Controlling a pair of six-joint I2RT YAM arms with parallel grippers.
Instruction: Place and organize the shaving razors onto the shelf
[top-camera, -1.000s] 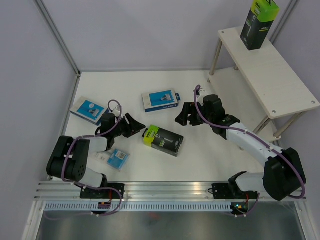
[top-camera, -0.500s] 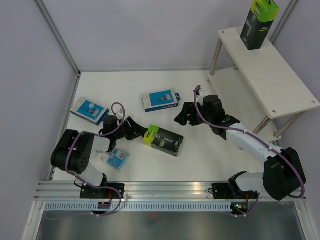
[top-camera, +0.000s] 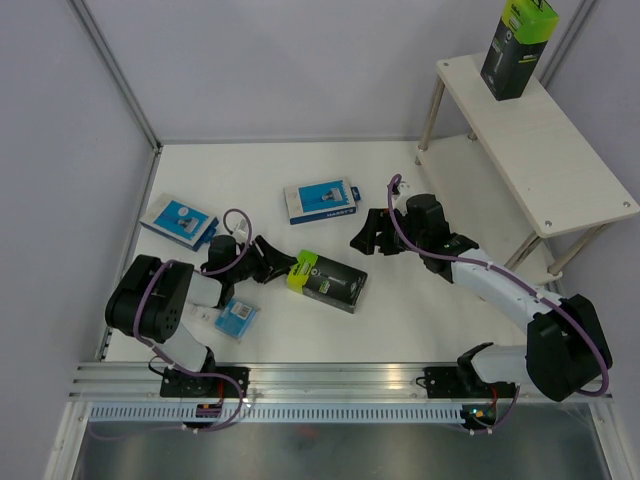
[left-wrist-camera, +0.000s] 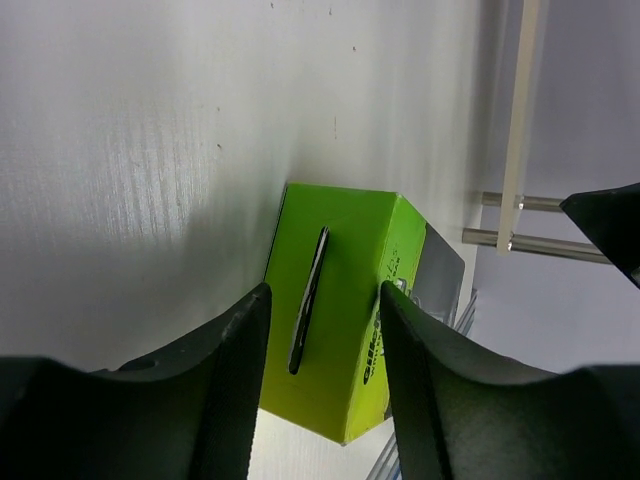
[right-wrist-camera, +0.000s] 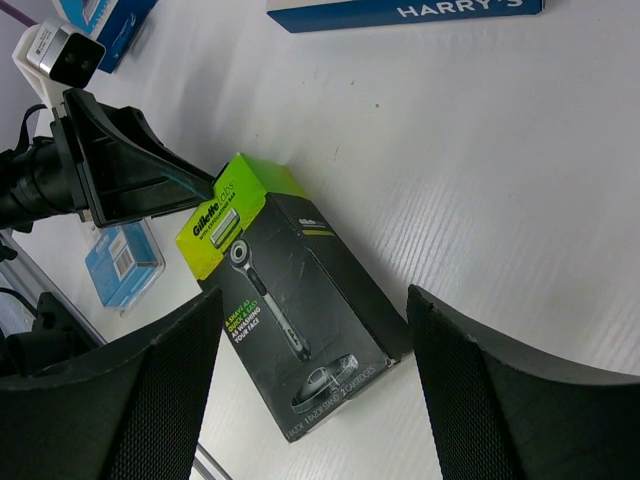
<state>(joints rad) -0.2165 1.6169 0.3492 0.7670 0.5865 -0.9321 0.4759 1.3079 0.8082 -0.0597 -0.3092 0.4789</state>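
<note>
Left arm has swung in: left gripper (top-camera: 272, 263) now sits at the lime-green end of the lying black box (top-camera: 328, 282), closer than a second ago. Right arm barely changed.

Left wrist view: jaws about half open, lime end face (left-wrist-camera: 340, 300) framed between the two fingers, nothing gripped. Can't tell whether a fingertip touches the box.

Right gripper (top-camera: 365, 232) is spread open and empty, over bare table (top-camera: 400, 320), just right of the same box and pointing towards it. Right wrist view shows that box (right-wrist-camera: 285, 320) flat on its back, with the left gripper's tip at its lime corner.

Other packs:
- second black box (top-camera: 517, 40) stands upright at the far end of the shelf (top-camera: 540, 140), top board
- one blue-and-white box (top-camera: 320, 202) flat on the table, beyond the lying box
- other blue-and-white box (top-camera: 180, 220) near the left wall
- blister pack (top-camera: 236, 317) flat beside the left arm, near edge
</note>
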